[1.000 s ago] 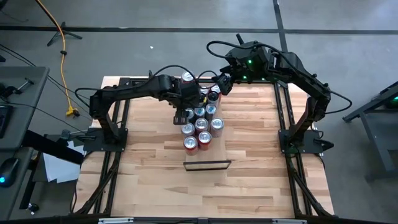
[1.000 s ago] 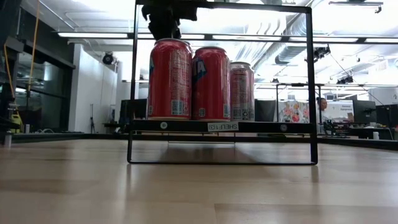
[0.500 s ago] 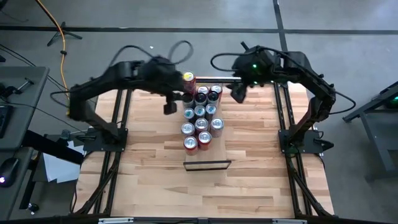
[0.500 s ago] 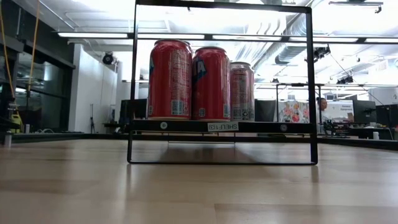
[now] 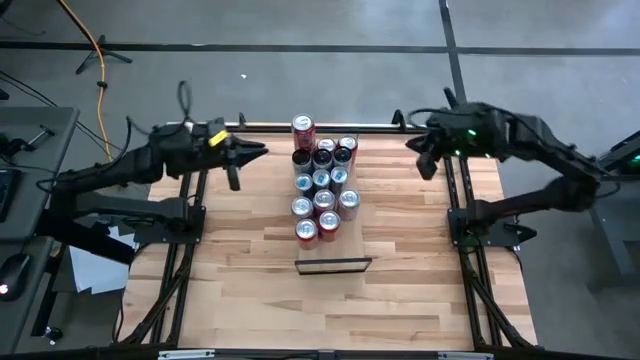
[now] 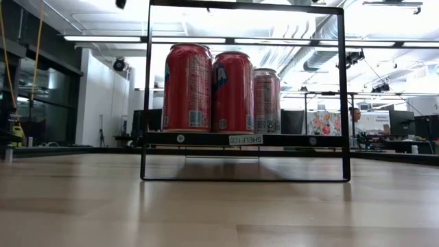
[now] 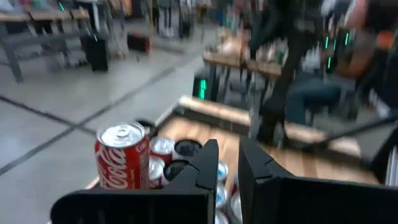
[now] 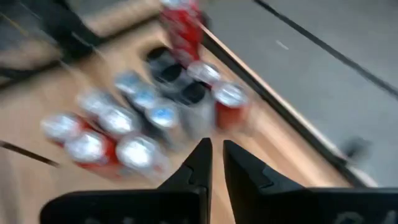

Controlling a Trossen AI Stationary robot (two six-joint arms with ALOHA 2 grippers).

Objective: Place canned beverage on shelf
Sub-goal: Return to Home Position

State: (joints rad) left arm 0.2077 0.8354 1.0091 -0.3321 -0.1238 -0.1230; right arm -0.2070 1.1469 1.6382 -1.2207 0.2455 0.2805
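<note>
Cans: red aluminium soda cans (image 6: 186,88), white lettering
Frame: thin black metal shelf frame (image 6: 339,96)
Tabletop: pale striped butcher-block tabletop (image 5: 400,290)

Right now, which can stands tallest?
The red can at the cluster's left corner by the table edge; the left wrist view shows it towering over the rest.

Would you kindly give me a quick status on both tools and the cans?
Left tool shut, empty, table's left rear. Right tool shut, empty, right rear. Cans upright on shelf. Nothing obstructing.
</note>
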